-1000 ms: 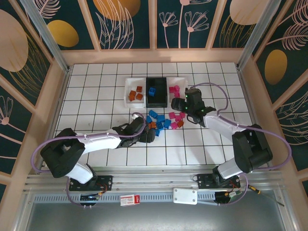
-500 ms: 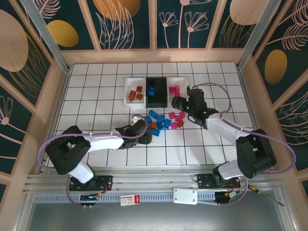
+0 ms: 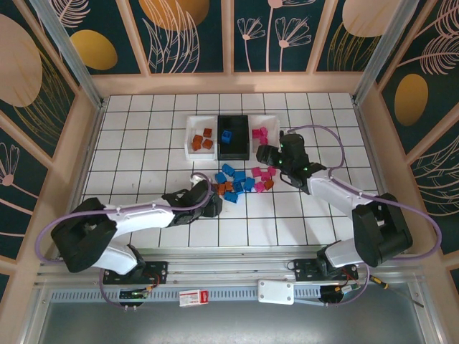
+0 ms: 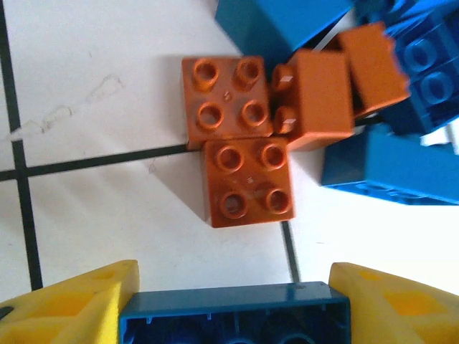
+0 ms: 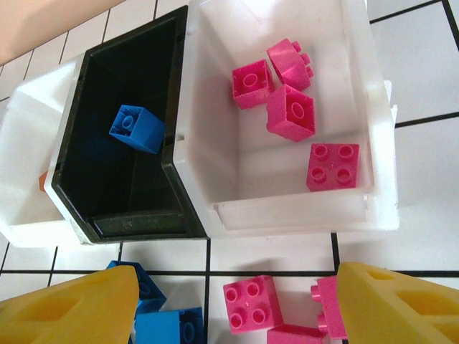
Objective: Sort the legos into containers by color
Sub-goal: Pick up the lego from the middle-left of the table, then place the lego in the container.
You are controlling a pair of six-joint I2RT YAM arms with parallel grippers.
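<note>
- The white tiled table (image 3: 143,143) is being used as the work surface, with three bins and loose bricks resting on it.
- The right white bin (image 5: 287,215) is being viewed directly ahead of the right gripper (image 5: 238,276), just past its fingertips. Four pink bricks (image 5: 290,111) are being held inside it.
- The black bin (image 5: 107,215) is being pressed against that bin's left wall, ahead and to the left of the right gripper. A single blue brick (image 5: 136,129) is lying in it.
- The left white bin (image 3: 193,127) is being seen well ahead of the left gripper (image 4: 234,297), beyond the pile, with orange bricks (image 3: 203,140) lying in it.
- The loose pile (image 3: 240,179) of blue, orange and pink bricks is being left between the two grippers, close to both.
- The right gripper's fingers are being held wide apart with nothing clasped. Loose pink bricks (image 5: 251,301) are lying on the table under the gap.
- The left gripper's fingers are being closed on a gripped blue brick (image 4: 237,322), which is touching both of them.
- Two studs-up orange bricks (image 4: 247,183) are lying just ahead of the left gripper's fingertips, touching each other. A tipped orange brick (image 4: 319,100) is lying against them to the right.
</note>
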